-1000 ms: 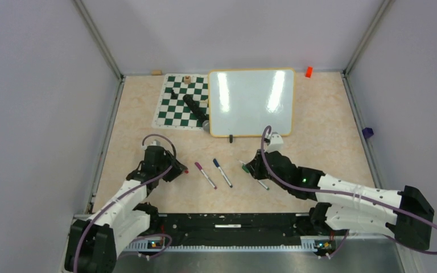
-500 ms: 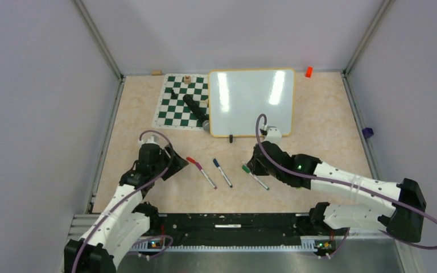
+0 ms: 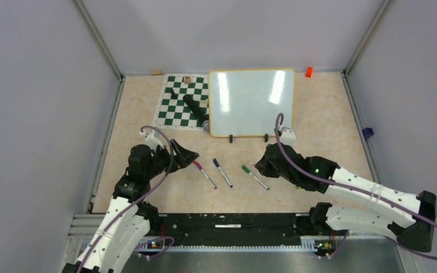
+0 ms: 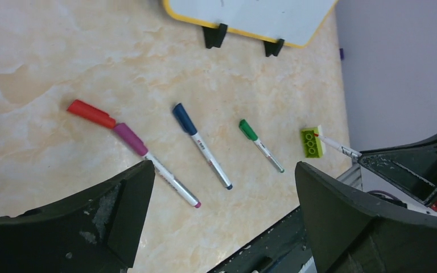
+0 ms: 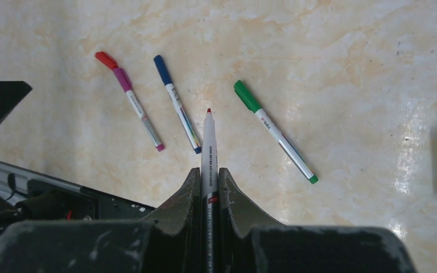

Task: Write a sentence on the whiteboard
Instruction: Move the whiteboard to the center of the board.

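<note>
The whiteboard (image 3: 251, 102) lies at the back of the table, glossy white with a yellow rim; its near edge and two black clips show in the left wrist view (image 4: 250, 14). No sentence is in view on it. My right gripper (image 3: 262, 165) (image 5: 208, 170) is shut on an uncapped red-tipped marker (image 5: 208, 142), which points left over the table, short of the board. My left gripper (image 3: 185, 153) (image 4: 223, 170) hangs wide open above the table with nothing between its fingers. A red cap (image 4: 91, 113) lies below it, touching the purple marker's cap.
Purple (image 3: 205, 174), blue (image 3: 222, 172) and green (image 3: 255, 177) markers lie between the arms. A lime brick (image 4: 312, 141) sits to the right of them. A chessboard mat (image 3: 179, 102) with dark pieces lies left of the board. An orange block (image 3: 308, 71) sits at the back wall.
My left gripper has opened wide, let go of the red cap and risen well above the table. The right arm has drawn a little to the right with the marker.
</note>
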`<state>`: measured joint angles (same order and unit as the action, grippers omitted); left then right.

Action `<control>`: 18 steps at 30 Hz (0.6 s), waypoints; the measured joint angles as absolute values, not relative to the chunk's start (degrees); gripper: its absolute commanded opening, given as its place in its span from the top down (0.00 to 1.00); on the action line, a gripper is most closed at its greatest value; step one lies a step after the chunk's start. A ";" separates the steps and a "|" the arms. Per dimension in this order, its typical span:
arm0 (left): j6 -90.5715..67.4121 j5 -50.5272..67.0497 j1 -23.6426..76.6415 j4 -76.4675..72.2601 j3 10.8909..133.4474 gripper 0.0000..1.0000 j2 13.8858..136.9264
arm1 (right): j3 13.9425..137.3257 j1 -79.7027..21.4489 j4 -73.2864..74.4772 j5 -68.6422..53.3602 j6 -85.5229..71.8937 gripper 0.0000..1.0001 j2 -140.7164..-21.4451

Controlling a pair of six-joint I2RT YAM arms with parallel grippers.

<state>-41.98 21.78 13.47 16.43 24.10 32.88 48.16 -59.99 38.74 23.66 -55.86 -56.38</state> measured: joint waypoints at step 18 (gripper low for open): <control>-41.23 30.87 13.47 -5.19 21.91 0.01 40.05 | 45.21 -56.97 32.58 22.87 -42.76 1.00 -49.19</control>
